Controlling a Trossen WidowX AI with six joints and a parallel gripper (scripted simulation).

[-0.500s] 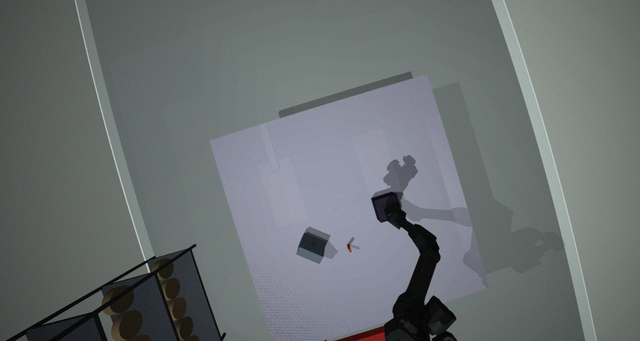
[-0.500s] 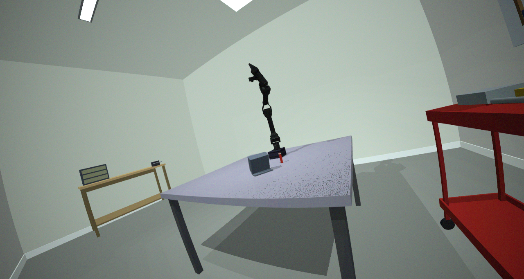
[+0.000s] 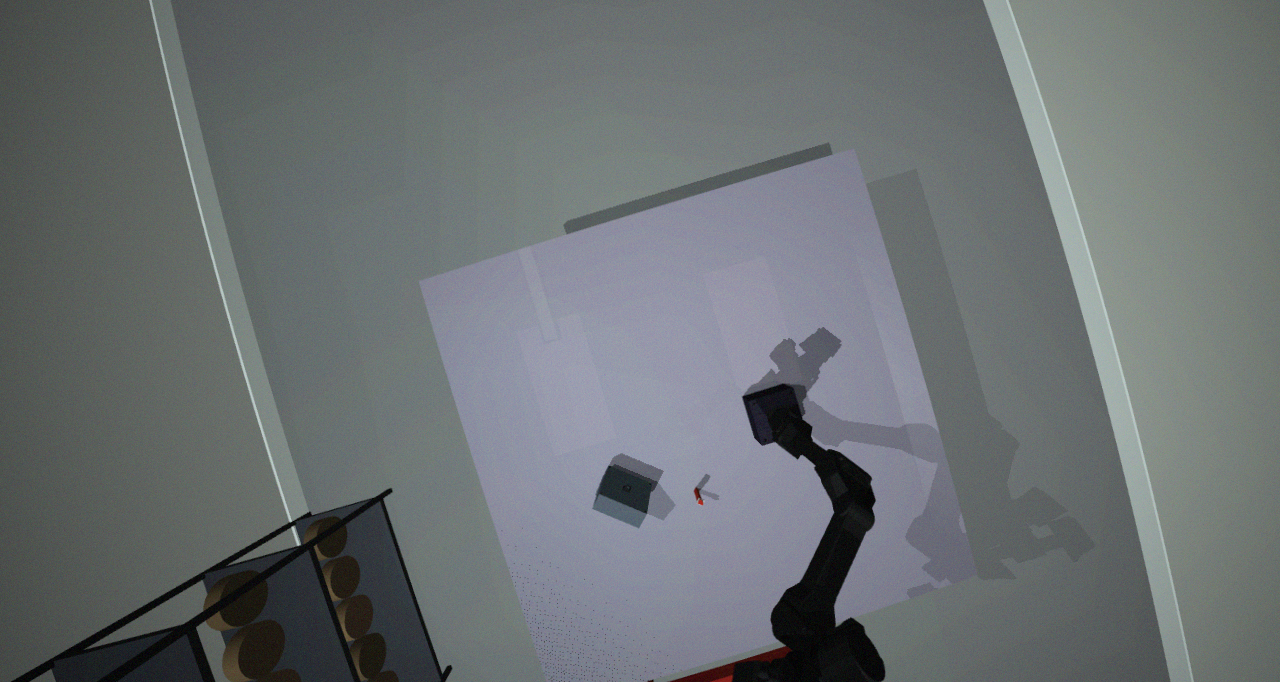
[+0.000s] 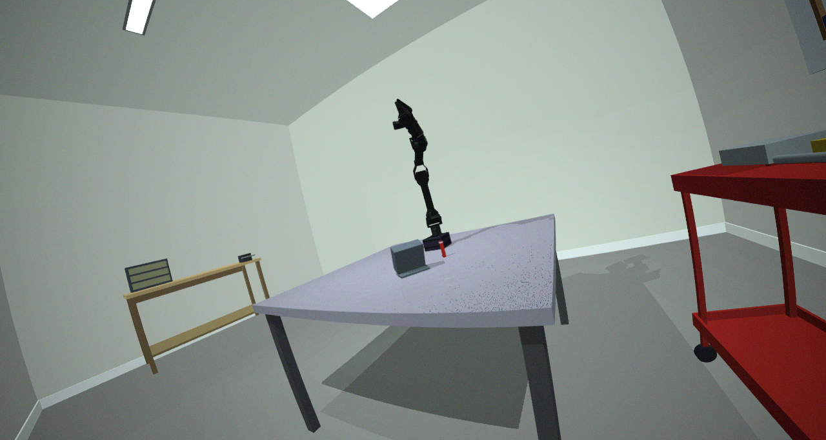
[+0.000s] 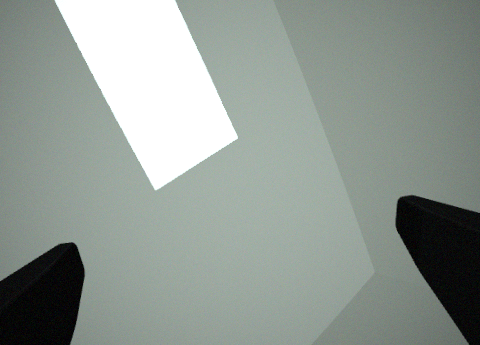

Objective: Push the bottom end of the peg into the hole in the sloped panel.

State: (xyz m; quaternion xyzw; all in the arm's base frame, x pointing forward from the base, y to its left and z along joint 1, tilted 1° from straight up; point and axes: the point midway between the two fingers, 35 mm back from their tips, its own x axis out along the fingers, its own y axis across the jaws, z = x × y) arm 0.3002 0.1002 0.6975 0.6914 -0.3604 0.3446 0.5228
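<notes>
The red peg point(image 3: 699, 495) point(image 4: 443, 249) stands upright on the table point(image 3: 644, 320) point(image 4: 479, 287), between the arm's base and the panel block. The grey block with the sloped panel point(image 3: 615, 483) point(image 4: 408, 257) stands beside it; its small dark hole point(image 3: 626, 487) shows in the top view. My gripper point(image 4: 398, 103) point(image 5: 242, 235) is raised high above the table, far from both peg and block. In the wrist view its two black fingers stand wide apart with nothing between them, and only ceiling and wall show beyond. Fine peg shape is too small to tell.
The arm's dark base point(image 3: 757, 416) point(image 4: 437, 240) stands on the table near the peg. A red cart point(image 4: 750, 183) and a wooden bench point(image 4: 196, 277) stand away from the table. A dark rack point(image 3: 393, 579) is at the lower left in the top view.
</notes>
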